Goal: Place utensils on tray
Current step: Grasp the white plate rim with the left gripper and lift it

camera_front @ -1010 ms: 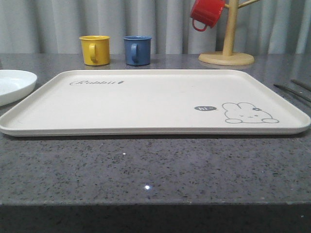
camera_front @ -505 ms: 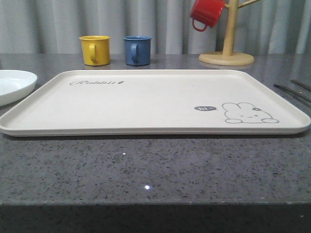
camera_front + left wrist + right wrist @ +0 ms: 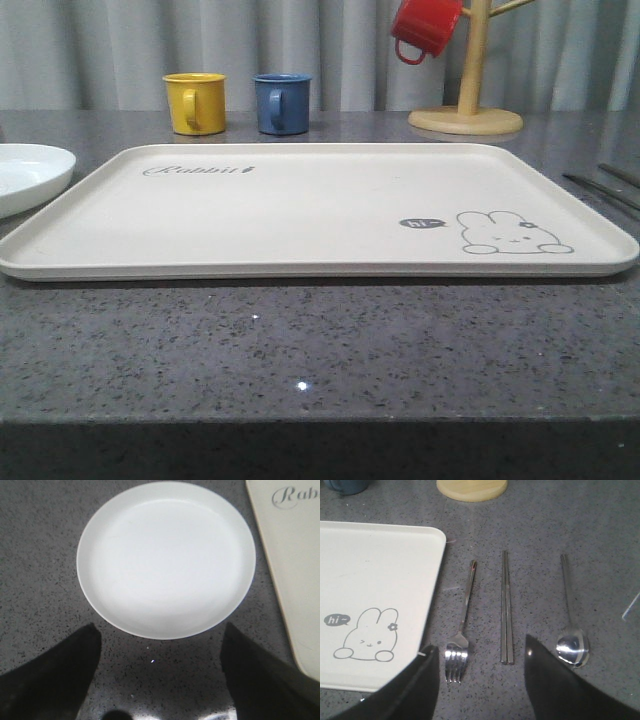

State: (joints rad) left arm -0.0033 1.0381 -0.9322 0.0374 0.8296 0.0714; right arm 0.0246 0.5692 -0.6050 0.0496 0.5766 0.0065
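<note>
A large flat cream rectangular tray (image 3: 300,215) with rounded corners and a low rim lies on a speckled dark grey stone table (image 3: 300,350), its surface bare apart from a grey rabbit drawing, a "hi" bubble and "Rabbit" script. A broad strip of open table runs between the tray's near edge and the table's front edge.

In the right wrist view, three shiny silver utensils lie side by side on the table, just beside the tray's right edge and apart from one another: a four-tined metal fork (image 3: 461,640) nearest the tray, then a pair of straight metal chopsticks (image 3: 506,607) touching along their length, then an oval-bowled metal spoon (image 3: 571,630) farthest out. The right gripper (image 3: 482,675) hangs above the fork and chopsticks with its dark fingers spread wide, gripping nothing.

A round white plate (image 3: 166,560) sits near the tray's left edge, a narrow gap between them. The left gripper (image 3: 160,667) hovers over it, fingers wide apart and empty.

Behind the tray stand a yellow mug (image 3: 195,103) and a blue mug (image 3: 281,103). A red mug (image 3: 426,28) hangs on a wooden mug tree (image 3: 468,100), seemingly by its handle.
</note>
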